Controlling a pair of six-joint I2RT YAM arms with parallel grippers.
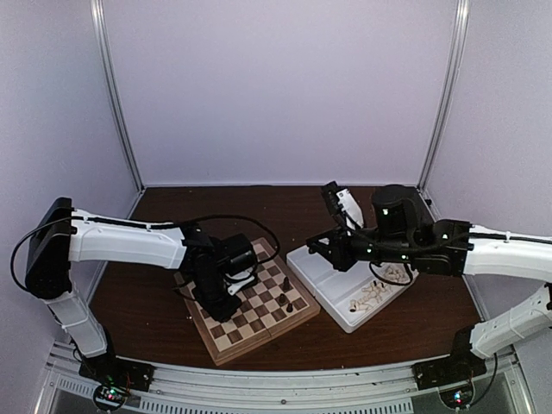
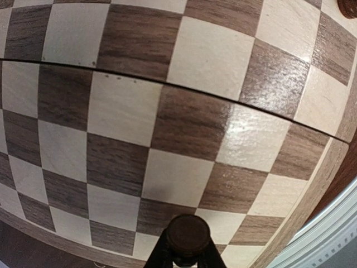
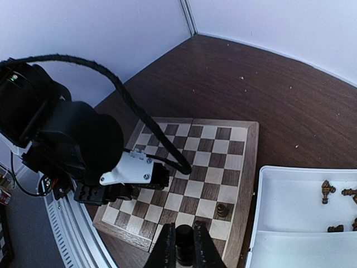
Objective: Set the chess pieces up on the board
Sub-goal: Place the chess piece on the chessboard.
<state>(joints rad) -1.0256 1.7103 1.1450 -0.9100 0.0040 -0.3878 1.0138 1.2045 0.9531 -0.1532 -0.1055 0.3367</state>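
The board [image 1: 259,321] lies in front of the left arm, with three dark chess pieces [image 1: 285,300] standing near its right edge. My left gripper [image 2: 187,241] hangs low over the board [image 2: 184,120] near its front edge and is opening to let go of a dark piece [image 2: 188,231]. My right gripper [image 3: 184,229] is shut on another dark piece [image 3: 184,244], above the board's edge nearest the tray. One dark piece [image 3: 222,210] stands on a square just beyond it. In the top view the right gripper [image 1: 321,246] is between board and tray.
A white two-compartment tray [image 1: 321,274] sits right of the board with several pale pieces [image 1: 373,297] in it; it also shows in the right wrist view [image 3: 290,215]. The left arm [image 3: 67,139] covers the board's left part. White walls enclose the brown table.
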